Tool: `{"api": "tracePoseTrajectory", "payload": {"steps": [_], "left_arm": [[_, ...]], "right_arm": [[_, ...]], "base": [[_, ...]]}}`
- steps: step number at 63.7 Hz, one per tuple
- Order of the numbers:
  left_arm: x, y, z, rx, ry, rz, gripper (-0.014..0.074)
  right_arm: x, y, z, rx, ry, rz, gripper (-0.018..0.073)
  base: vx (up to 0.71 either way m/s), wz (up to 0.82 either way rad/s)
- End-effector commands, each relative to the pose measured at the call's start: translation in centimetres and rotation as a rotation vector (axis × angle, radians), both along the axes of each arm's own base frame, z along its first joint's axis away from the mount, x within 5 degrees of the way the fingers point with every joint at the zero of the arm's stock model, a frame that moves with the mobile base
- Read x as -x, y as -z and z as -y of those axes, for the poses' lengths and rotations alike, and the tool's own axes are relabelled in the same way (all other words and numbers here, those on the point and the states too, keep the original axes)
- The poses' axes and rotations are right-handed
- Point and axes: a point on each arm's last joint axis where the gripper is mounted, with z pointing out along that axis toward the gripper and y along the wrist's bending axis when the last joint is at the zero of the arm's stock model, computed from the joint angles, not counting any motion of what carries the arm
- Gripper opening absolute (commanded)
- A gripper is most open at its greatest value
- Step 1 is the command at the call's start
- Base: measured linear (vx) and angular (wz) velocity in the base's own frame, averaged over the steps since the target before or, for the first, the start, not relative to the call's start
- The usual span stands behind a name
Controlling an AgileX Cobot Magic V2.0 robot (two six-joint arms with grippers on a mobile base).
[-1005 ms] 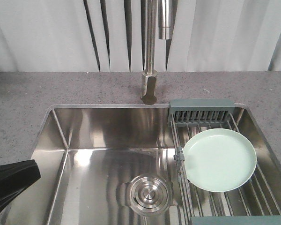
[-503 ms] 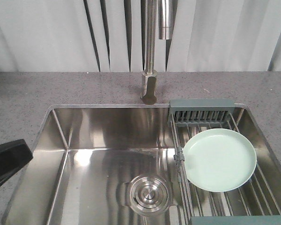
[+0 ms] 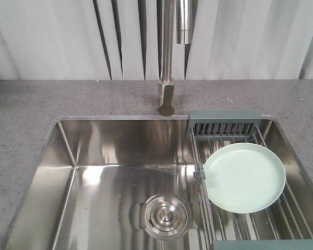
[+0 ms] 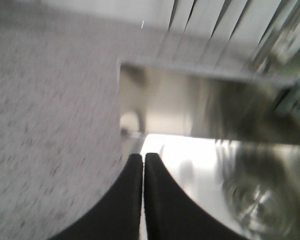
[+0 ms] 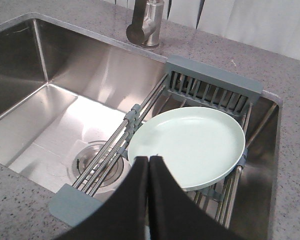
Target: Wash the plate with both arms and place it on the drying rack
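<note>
While 1 round, matte mint plate (image 3: 244,177) with a low raised rim lay flat on the drying rack (image 3: 225,123), that rack of parallel steel wires with grey-green plastic ends spanned the right end of the sink (image 3: 115,151). The sink was 1 rectangular basin of brushed steel with 1 ringed round drain (image 3: 166,216) near its front edge, sunk in a speckled grey stone counter (image 3: 41,104). 1 steel faucet (image 3: 166,96) rose from the counter at the sink's back edge.

Only black slivers of both arms appeared in the front view, at its lower left corner and lower right edge. The wrist views showed the 2 grippers, both black and tapered. The left gripper (image 4: 143,165), in a blurred picture, hung over the sink's left edge, its fingers pressed together and empty. The right gripper (image 5: 148,167) hovered by the plate's near rim, fingers likewise closed, grasping nothing.
</note>
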Motion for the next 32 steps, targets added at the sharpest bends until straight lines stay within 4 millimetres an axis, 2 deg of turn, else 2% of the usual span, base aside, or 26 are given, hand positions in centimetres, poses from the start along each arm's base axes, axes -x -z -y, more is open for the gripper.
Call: {"api": "tracePoseTrajectory", "payload": {"steps": [1, 16, 32], "left_arm": [[0.8, 0.1, 0.0, -0.114, 0.066, -0.001, -0.0006], [2.5, 3.0, -0.3, -0.097, 0.053, 0.354, -0.0006], [3.3, 2.5, -1.0, -0.127, -0.046, 0.456, -0.0006]], "right_arm": [[-0.2, -1.3, 0.0, -0.03, 0.018, 0.066, -0.0008], [-0.2, -1.3, 0.0, -0.03, 0.018, 0.066, -0.0008], [-0.2, -1.3, 0.0, -0.03, 0.018, 0.066, -0.0008]], "base": [[0.0, 0.0], [0.0, 0.0], [0.0, 0.0]]}}
